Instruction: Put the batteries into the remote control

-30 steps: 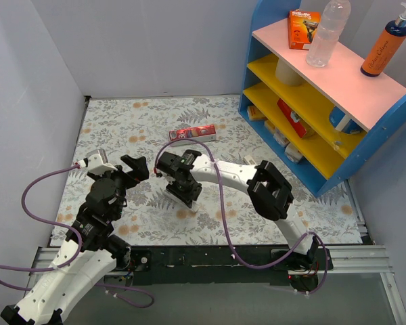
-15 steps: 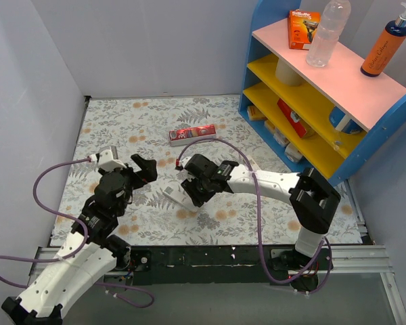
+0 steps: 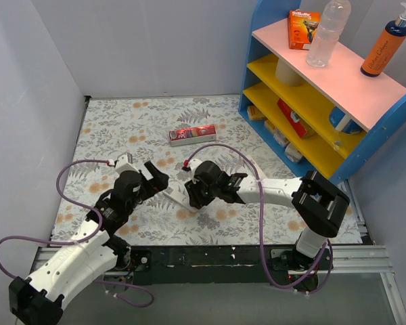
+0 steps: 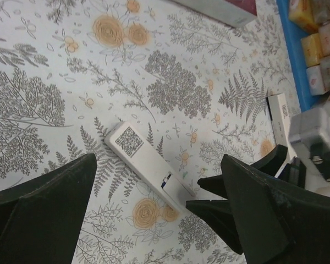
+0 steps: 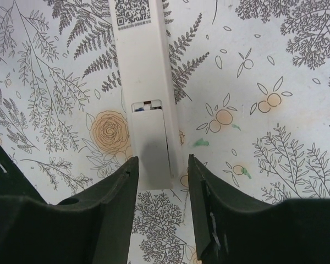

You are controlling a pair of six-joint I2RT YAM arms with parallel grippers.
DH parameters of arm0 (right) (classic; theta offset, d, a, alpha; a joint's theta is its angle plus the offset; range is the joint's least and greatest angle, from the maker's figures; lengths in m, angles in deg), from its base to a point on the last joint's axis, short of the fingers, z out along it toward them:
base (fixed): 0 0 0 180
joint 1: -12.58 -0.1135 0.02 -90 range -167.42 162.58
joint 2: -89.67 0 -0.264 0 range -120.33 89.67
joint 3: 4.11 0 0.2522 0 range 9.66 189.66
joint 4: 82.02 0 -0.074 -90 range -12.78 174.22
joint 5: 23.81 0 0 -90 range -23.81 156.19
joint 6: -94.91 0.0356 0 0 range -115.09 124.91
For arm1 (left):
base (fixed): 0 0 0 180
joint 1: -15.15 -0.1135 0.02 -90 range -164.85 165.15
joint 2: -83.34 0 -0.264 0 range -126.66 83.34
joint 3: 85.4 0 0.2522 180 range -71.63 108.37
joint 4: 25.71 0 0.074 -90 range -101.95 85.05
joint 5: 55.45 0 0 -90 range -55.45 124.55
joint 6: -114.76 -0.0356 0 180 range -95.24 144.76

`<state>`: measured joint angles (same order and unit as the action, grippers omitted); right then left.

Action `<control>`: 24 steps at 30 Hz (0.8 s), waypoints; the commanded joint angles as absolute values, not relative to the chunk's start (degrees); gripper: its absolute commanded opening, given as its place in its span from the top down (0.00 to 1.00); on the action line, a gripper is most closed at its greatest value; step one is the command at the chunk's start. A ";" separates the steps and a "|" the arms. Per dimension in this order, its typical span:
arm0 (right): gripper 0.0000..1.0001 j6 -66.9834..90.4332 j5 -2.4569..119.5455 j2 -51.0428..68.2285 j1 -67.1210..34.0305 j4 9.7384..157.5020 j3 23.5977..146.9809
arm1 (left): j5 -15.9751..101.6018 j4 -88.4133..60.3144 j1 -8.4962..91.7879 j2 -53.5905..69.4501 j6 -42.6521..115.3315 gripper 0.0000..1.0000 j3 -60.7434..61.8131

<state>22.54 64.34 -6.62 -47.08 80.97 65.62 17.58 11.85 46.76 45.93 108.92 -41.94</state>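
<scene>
QR label on remote control [image 5: 143,82], Gillette pkg [image 3: 302,29]

Both arms [image 3: 71,261] are made of white links and black joints, with purple cables [image 3: 220,145]; left gripper [image 4: 158,159] and right gripper [image 5: 162,160] are black.

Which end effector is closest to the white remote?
The right end effector: its fingers flank the remote; the left end effector hangs wide open, off to one side.

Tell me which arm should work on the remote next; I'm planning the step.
Right: the right gripper straddles the end of the remote by its battery slot; the left gripper hangs wide open, farther off.
</scene>
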 commanded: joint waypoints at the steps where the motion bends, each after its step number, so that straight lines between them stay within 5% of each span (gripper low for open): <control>1: 0.52 22.67 64.60 -4.72 -47.18 88.08 64.94 | 21.54 10.21 46.52 43.79 113.61 0.02 -44.73; 24: 0.58 17.31 61.00 -11.84 -47.18 88.09 65.47 | 23.48 5.20 46.52 36.67 116.34 0.02 -47.82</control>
